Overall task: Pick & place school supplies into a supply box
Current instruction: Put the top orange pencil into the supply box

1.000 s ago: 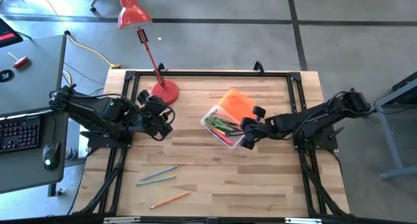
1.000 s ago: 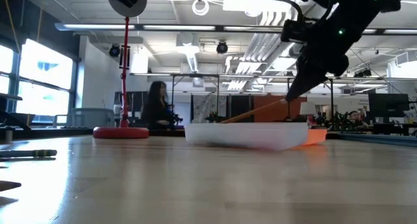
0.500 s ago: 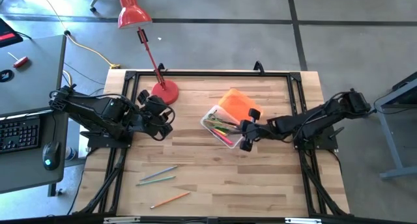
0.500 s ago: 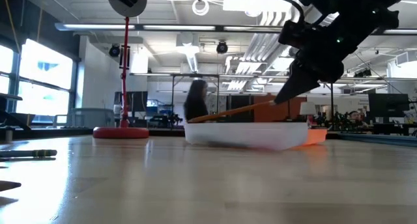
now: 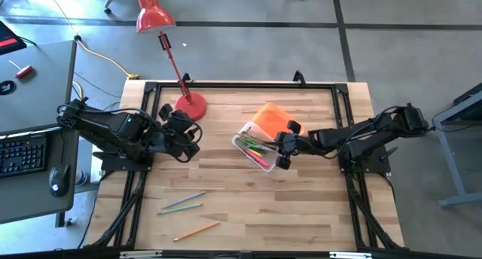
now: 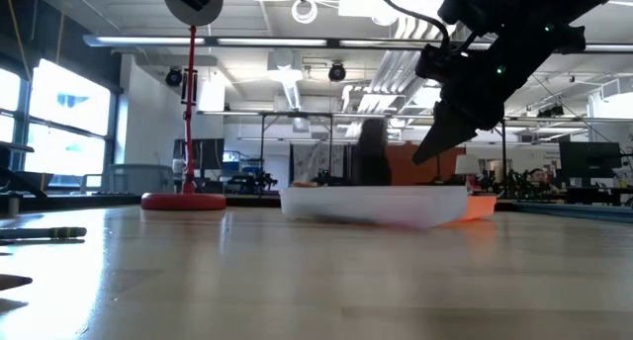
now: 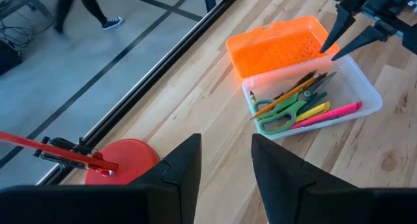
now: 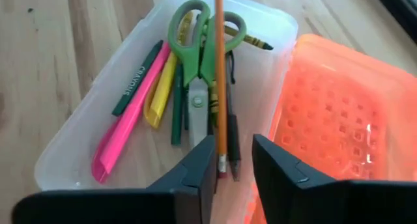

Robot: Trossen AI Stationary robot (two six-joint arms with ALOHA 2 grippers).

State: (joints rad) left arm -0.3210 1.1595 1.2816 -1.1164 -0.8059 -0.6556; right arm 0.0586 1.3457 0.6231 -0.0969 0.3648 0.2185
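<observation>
I see the supply box [image 5: 254, 147], a clear tray, sitting right of centre in the high view, with its orange gridded lid [image 5: 273, 120] lying open just beside it toward the upper right. Inside the tray lie the green-handled scissors [image 8: 203, 42], a pink marker [image 8: 124, 129], a yellow marker [image 8: 164, 92], a dark green pen [image 8: 137, 79] and an orange pencil [image 8: 220, 81] laid lengthwise over the scissors.

My right gripper [image 5: 284, 145] hangs at the tray's right end, and in the right wrist view its fingers [image 8: 189, 178] stand a little apart with the pencil's eraser end in the gap between them. I cannot tell whether the fingers touch the pencil. In the low view the gripper shows above the tray's right end, upper right of the frame.

Three more pencils lie loose at the lower left of the table: a pale one [image 5: 182, 202], a green one [image 5: 184, 208] and an orange one [image 5: 197, 230].

My left gripper [image 5: 193, 142] waits at the left edge of the table, near the red lamp base [image 5: 190, 106], its jaws parted and holding nothing.
</observation>
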